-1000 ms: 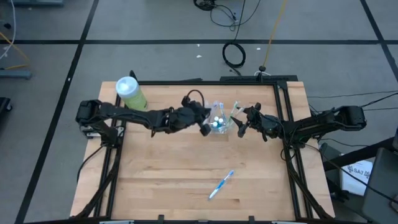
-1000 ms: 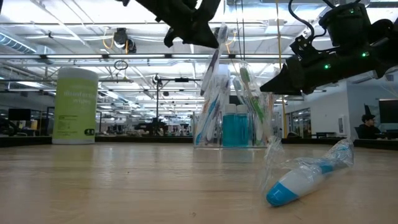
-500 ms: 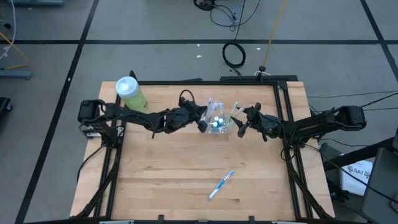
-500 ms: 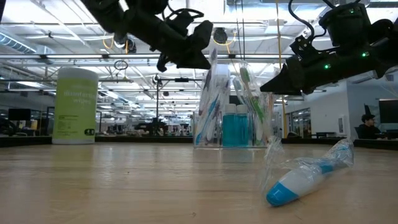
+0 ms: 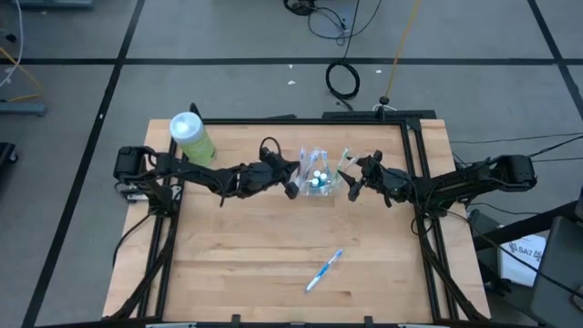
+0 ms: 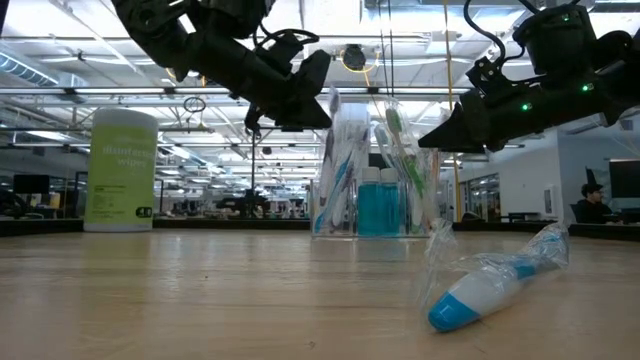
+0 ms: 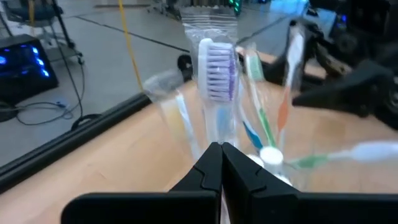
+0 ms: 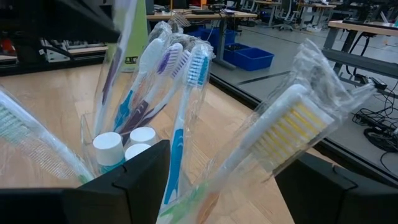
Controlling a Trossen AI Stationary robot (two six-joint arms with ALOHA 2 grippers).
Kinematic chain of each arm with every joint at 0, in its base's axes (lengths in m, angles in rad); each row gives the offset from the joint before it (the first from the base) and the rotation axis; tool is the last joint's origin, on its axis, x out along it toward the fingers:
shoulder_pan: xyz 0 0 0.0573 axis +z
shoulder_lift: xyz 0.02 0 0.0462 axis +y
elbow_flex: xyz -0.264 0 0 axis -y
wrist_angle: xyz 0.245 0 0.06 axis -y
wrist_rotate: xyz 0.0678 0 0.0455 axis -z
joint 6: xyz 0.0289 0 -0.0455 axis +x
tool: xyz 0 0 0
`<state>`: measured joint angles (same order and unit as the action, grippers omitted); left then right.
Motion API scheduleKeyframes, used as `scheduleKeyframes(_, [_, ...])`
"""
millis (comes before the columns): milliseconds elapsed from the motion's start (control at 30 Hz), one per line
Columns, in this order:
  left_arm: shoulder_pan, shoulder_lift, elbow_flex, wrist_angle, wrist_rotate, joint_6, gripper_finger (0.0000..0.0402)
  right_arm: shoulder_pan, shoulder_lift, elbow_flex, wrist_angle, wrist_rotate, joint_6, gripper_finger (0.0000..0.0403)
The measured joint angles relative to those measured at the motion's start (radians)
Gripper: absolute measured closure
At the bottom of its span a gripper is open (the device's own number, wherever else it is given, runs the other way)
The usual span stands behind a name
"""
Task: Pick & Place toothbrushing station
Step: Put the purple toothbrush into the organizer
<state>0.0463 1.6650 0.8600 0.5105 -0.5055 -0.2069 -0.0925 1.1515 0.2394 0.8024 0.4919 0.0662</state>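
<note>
Toothbrushing station near the far edge of the tabletop, high and low views. The clear cup (image 5: 318, 181) stands upright at mid-width, packed with wrapped toothbrushes (image 6: 342, 165) and teal white-capped tubes (image 6: 379, 205). The left gripper (image 5: 292, 180), fingers shut on a wrapped toothbrush, has come down toward the cup over the last second and now sits just beside its left side, lower and farther left in the low view than before; the purple-bristled brush (image 7: 216, 70) is held in its closed tips in the left wrist view. Judged from this, a brush is still being lowered into the cup and has not been released. The right gripper (image 5: 352, 182) has not moved: fingers apart, empty, it hovers just beside the cup's right side, seemingly steadying or guarding it, though contact cannot be told.

One wrapped blue-and-white toothbrush (image 5: 324, 270) lies flat, well apart from the cup, toward the near edge of the tabletop, right of centre. It appears to be the only other piece not yet placed, so the task looks nearly complete. The green canister (image 5: 192, 136) stands at the far left corner, not part of the station
</note>
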Motion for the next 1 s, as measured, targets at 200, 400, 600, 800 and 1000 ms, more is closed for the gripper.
scheduleKeyframes(200, [0.0, 0.0, 0.0, -0.079, 0.076, 0.022, 0.04, 0.0, 0.0, 0.0, 0.0, 0.0, 0.0, 0.0135])
scheduleKeyframes(400, [0.0, 0.0, 0.0, -0.147, 0.08, 0.017, 0.04, 0.0, 0.0, 0.0, 0.0, 0.0, 0.0, 0.0135])
scheduleKeyframes(600, [0.0, 0.0, 0.0, -0.15, 0.088, 0.017, 0.0398, 0.0, 0.0, 0.0, 0.0, 0.0, 0.0, 0.0135])
scheduleKeyframes(800, [0.0, 0.0, 0.0, -0.19, 0.094, 0.016, 0.0396, 0.0, 0.0, 0.0, 0.0, 0.0, 0.0, 0.0135])
scheduleKeyframes(1000, [0.0, -0.002, 0.0, -0.219, 0.106, 0.015, 0.0393, 0.0, 0.0, 0.0, 0.0, 0.0, 0.0, 0.0135])
